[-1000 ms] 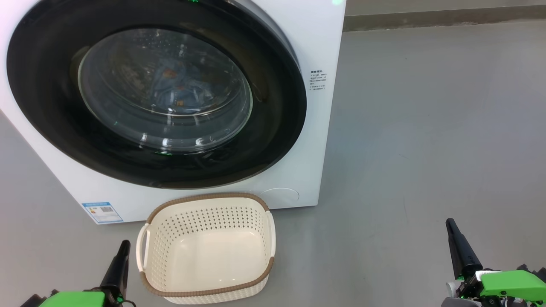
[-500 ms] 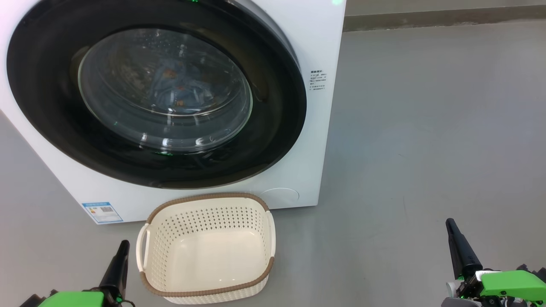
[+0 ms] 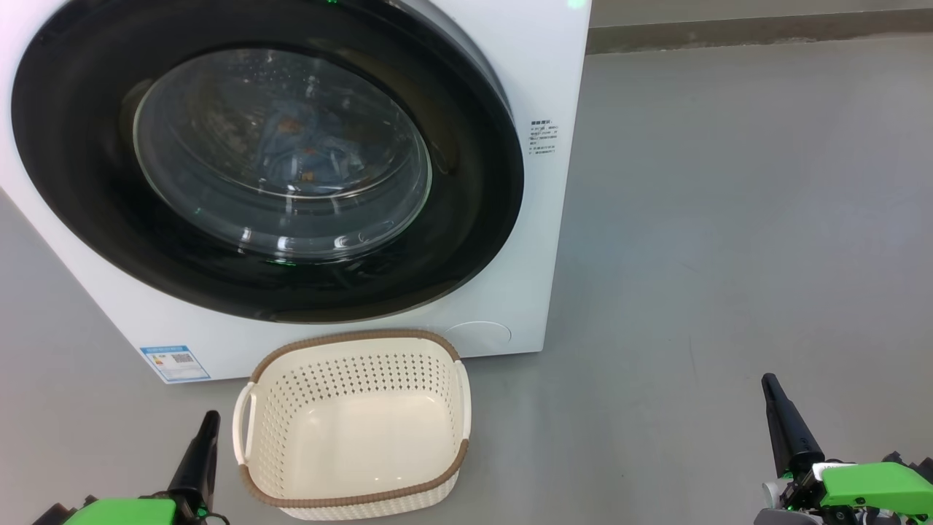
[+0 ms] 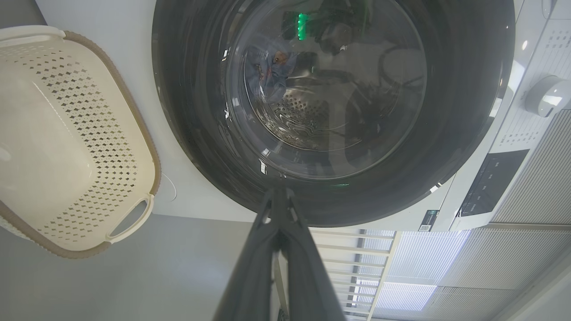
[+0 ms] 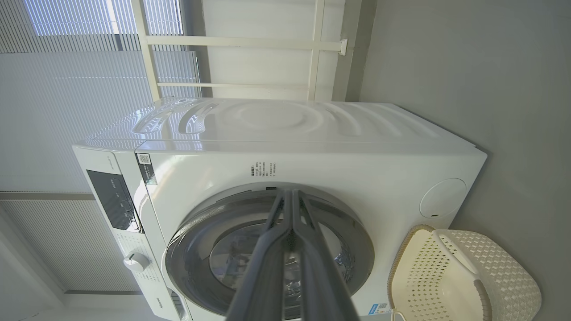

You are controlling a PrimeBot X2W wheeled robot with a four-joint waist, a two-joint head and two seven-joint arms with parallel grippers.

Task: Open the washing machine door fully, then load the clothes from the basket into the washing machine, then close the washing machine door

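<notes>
The white washing machine [image 3: 539, 80] [image 5: 312, 169] stands ahead with its round black door [image 3: 87, 219] [image 4: 187, 111] [image 5: 357, 236] shut. Through the glass window I see blue clothes [image 3: 306, 149] [image 4: 267, 73] with orange prints lying in the drum. The cream basket [image 3: 353, 496] [image 4: 134, 116] [image 5: 504, 272] sits on the floor in front of the machine, with nothing in it. My left gripper [image 3: 210, 419] [image 4: 279, 191] is shut, low at the basket's left. My right gripper [image 3: 769, 380] [image 5: 290, 192] is shut, far to the right over bare floor. Neither holds anything.
Grey floor [image 3: 729, 219] stretches wide to the right of the machine. A blue label [image 3: 175, 362] marks the machine's lower left corner. The control panel with a dial [image 4: 546, 96] [image 5: 134, 262] is on the machine's front; window blinds [image 5: 67, 111] are behind it.
</notes>
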